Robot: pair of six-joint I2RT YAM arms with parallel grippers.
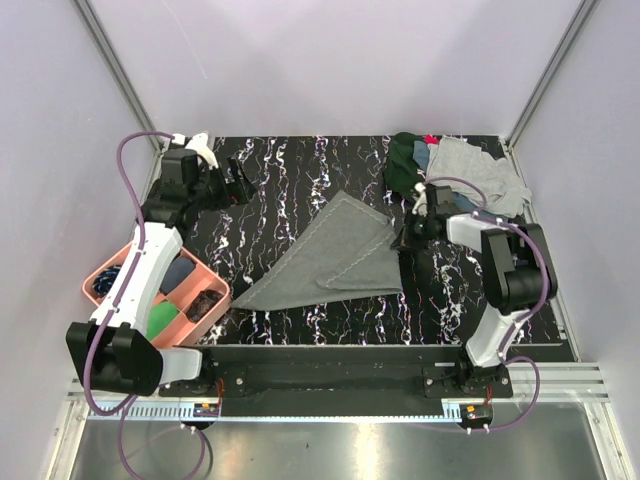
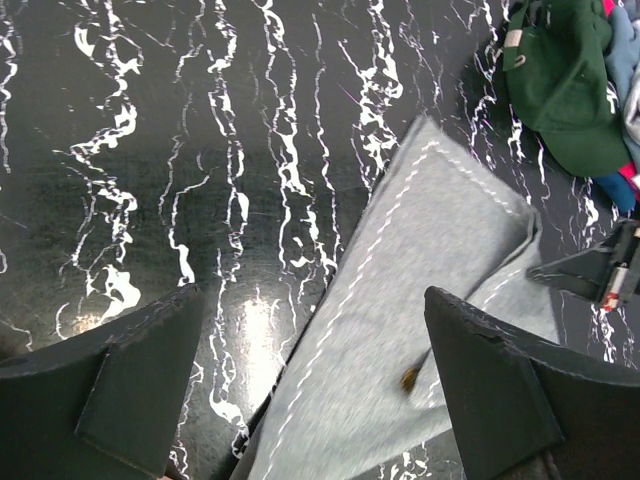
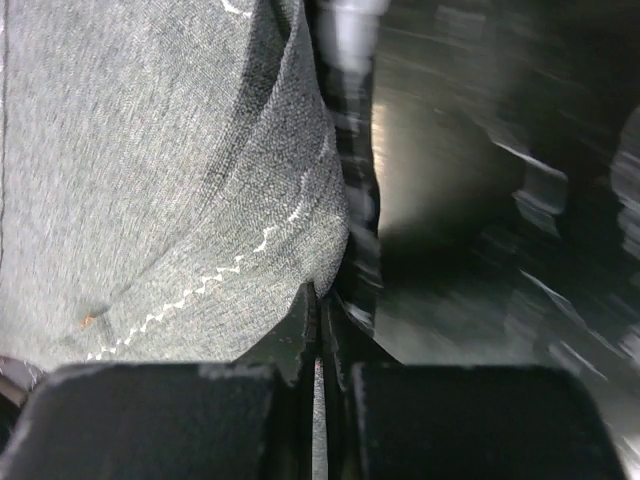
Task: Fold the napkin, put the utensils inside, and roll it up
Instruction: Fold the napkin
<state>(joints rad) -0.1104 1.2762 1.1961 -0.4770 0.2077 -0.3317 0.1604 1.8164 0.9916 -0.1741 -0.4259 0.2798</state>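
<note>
While the right claw (image 3: 318, 303) has its fingers pressed together on the stitched hem of the napkin (image 3: 150, 170), pinching the cloth at its right-hand corner, the left claw (image 2: 315, 300) stands spread wide and holds nothing, poised above the black marbled desk (image 1: 300, 170). Folded into a grey triangle, the napkin lies across the middle of the desk, its right corner at the right claw's tips and the whole cloth off to the right of the left claw, not touching it.
</note>
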